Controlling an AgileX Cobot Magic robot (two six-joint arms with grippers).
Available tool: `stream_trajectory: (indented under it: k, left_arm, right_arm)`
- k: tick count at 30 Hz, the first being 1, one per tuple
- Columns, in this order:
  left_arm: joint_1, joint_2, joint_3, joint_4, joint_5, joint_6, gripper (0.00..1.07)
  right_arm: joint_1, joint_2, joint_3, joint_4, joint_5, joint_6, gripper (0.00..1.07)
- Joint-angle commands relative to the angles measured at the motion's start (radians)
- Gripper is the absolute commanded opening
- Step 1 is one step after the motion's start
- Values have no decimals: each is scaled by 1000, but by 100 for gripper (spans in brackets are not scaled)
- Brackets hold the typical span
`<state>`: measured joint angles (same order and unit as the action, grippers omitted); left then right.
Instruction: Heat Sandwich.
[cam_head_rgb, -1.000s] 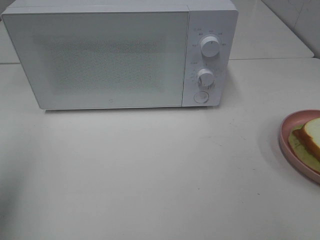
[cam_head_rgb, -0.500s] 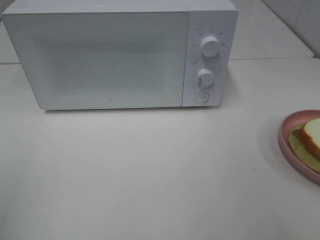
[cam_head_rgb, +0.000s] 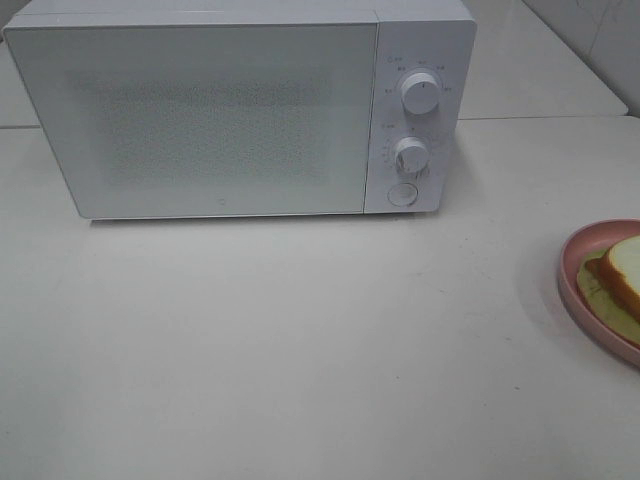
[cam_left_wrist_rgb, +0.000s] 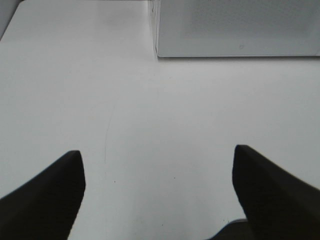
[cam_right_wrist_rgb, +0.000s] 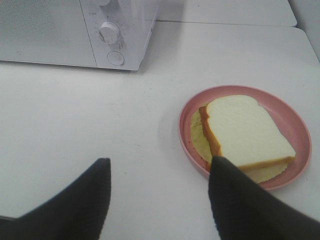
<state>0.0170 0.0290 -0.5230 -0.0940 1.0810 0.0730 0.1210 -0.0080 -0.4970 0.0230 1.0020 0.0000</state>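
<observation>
Sandwich on pink plate, 4 o'clock from closed microwave. Left gripper spread, empty. Right gripper spread, empty, beside plate.

The high camera looks steeply down at the counter from its near side, with the microwave at the far edge and the plate cut off at the right. The left wrist camera sits low over the counter, facing the microwave's near left corner. The right wrist camera looks down on the plate and the microwave's dials, which the high view also shows.
</observation>
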Motion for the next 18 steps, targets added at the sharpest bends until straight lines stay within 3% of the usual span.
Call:
stream_trajectory:
  k: [1, 18]
  left_arm:
    - [3, -43, 6, -1, -10, 2, 77]
    - [3, -57, 6, -12, -11, -15, 76]
  right_arm:
    - [-1, -24, 2, -7, -6, -6, 58]
    - [-1, -24, 2, -7, -6, -6, 58]
